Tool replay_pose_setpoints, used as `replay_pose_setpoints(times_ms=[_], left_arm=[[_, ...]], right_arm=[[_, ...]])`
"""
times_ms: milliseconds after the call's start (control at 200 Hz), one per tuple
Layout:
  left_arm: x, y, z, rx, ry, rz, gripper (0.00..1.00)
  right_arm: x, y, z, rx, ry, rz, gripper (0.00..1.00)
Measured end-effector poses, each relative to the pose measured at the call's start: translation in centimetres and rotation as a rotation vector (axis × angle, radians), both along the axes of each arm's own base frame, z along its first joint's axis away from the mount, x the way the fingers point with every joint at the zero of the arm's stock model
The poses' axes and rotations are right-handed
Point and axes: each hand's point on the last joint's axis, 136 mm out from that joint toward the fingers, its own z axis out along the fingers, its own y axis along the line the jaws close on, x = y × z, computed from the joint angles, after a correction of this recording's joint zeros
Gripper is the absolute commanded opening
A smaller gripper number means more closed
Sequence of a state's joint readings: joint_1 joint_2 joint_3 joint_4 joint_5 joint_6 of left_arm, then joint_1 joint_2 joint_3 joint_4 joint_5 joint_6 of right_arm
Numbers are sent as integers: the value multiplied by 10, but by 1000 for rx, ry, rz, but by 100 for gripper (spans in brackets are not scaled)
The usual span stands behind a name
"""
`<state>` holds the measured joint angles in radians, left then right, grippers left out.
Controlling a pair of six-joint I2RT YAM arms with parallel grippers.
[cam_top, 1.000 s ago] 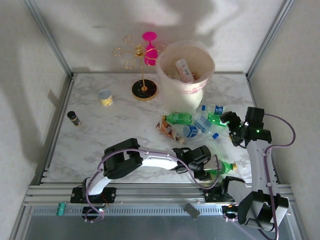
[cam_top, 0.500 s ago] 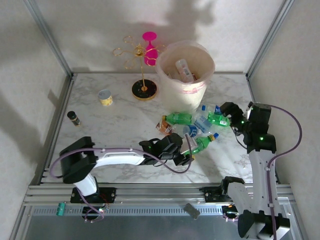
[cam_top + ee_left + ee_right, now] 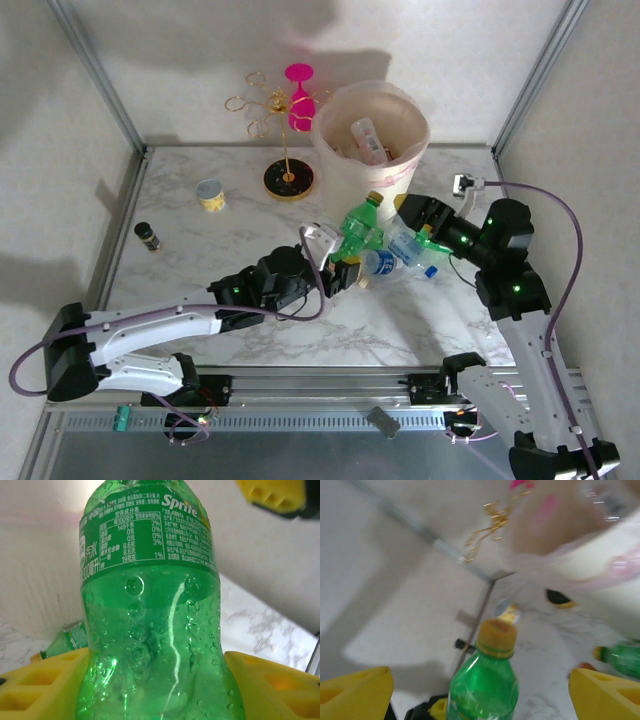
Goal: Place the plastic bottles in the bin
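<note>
My left gripper (image 3: 338, 262) (image 3: 157, 685) is shut on a green Sprite bottle (image 3: 361, 224) (image 3: 150, 625), held upright in the air with its yellow cap (image 3: 374, 198) just in front of the bin (image 3: 345, 165). The yellow fingers (image 3: 37, 685) press its lower body from both sides. My right gripper (image 3: 413, 218) (image 3: 480, 697) stands open just right of that bottle (image 3: 482, 685), facing its neck without touching it. Several more plastic bottles (image 3: 405, 243) lie on the table below the bin. A few others (image 3: 368, 138) rest inside the whitish-pink bin (image 3: 580, 545).
A gold wire stand (image 3: 288, 150) with a pink piece rises left of the bin on a black base. A small cup (image 3: 209, 194) and a dark vial (image 3: 147, 236) sit at the far left. Metal frame rails border the marble table (image 3: 240, 240).
The left arm has carried the green bottle up from the table's near side toward the bin. The right gripper has swung left and up to the bin's side.
</note>
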<state>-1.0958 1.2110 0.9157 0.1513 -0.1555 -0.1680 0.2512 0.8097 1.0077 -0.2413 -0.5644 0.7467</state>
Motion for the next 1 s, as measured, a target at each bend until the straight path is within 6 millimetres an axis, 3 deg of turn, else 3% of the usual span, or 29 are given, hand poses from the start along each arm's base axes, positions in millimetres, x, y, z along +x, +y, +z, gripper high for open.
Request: replay_pose_setpoints(times_ms=[155, 305, 446, 646, 836, 1001], left_arm=[[-3, 7, 29, -107, -13, 10, 48], [-6, 10, 50, -173, -29, 7, 48], [-8, 15, 60, -205, -35, 7, 47], [-11, 19, 68, -225, -44, 4, 48], [-12, 21, 70, -232, -45, 6, 48], [-12, 21, 69, -238, -32, 9, 53]], right_arm=[[-11, 41, 13, 31, -61, 162, 94], [-8, 87, -4, 20, -4, 288, 97], [-7, 111, -15, 30, 35, 341, 91], [-7, 113, 5, 80, -18, 319, 83], [-10, 105, 22, 110, -73, 283, 59], [-8, 105, 18, 111, -65, 270, 51]])
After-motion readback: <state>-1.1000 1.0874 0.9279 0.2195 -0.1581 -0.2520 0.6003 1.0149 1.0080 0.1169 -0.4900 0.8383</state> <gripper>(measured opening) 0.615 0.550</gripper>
